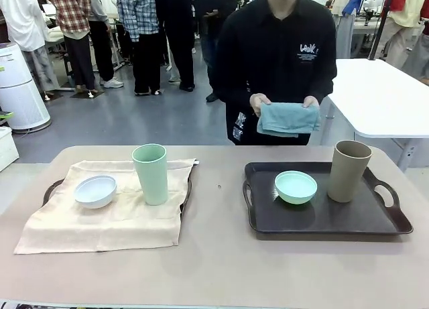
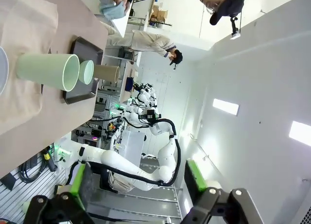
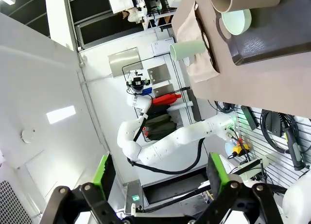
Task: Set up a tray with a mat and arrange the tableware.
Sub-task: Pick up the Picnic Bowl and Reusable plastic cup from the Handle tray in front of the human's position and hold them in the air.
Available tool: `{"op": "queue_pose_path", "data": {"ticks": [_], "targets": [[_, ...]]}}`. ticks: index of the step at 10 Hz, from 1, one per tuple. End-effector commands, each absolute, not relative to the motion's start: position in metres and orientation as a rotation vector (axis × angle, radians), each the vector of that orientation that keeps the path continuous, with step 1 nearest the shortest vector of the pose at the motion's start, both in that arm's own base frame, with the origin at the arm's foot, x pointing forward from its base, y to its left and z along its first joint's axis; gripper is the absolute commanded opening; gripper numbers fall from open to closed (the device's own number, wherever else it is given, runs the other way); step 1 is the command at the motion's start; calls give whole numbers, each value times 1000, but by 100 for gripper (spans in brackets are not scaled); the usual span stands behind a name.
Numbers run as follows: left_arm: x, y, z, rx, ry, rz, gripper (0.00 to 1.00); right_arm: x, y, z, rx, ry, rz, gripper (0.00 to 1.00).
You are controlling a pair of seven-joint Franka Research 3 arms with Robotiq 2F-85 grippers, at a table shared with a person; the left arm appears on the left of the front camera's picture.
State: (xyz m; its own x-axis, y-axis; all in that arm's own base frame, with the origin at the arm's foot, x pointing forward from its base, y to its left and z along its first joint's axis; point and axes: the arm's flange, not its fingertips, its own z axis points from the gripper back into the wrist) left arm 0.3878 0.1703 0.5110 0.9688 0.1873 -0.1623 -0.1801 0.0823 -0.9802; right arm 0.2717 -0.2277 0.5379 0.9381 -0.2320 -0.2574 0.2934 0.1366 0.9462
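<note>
Teal cloth (image 1: pixel 288 118), probably a mat, held by person (image 1: pixel 278 47); left gripper (image 2: pixel 136 195), right gripper (image 3: pixel 160 185) wide, empty. Best clear mint bowl (image 1: pixel 295 186), tan cup (image 1: pixel 348 171) off dark tray (image 1: pixel 322 225) first.

We see the dark tray (image 1: pixel 322 218) as matt plastic with a faint sheen; on it the mint green bowl (image 1: pixel 295 186) looks smooth and slightly glossy, the tan-brown cup (image 1: pixel 349 170) dull and matt. Left of the tray, a creased beige mat (image 1: pixel 107 218) of woven cloth bears a smooth white bowl (image 1: pixel 95 191) and a satin-matt pale green cup (image 1: pixel 151 173). Beyond the tray a teal cloth (image 1: pixel 288 118) looks soft, and the table (image 1: pixel 221 269) under it smooth and matt.
</note>
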Motion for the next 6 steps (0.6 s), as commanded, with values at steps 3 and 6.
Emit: {"op": "queue_pose_path", "data": {"ticks": [3, 6], "targets": [[383, 167, 511, -1457, -23, 281, 100, 272, -227, 537, 1385, 35, -374, 100], [383, 167, 511, -1457, -23, 281, 100, 272, -227, 537, 1385, 35, -374, 100]]}}
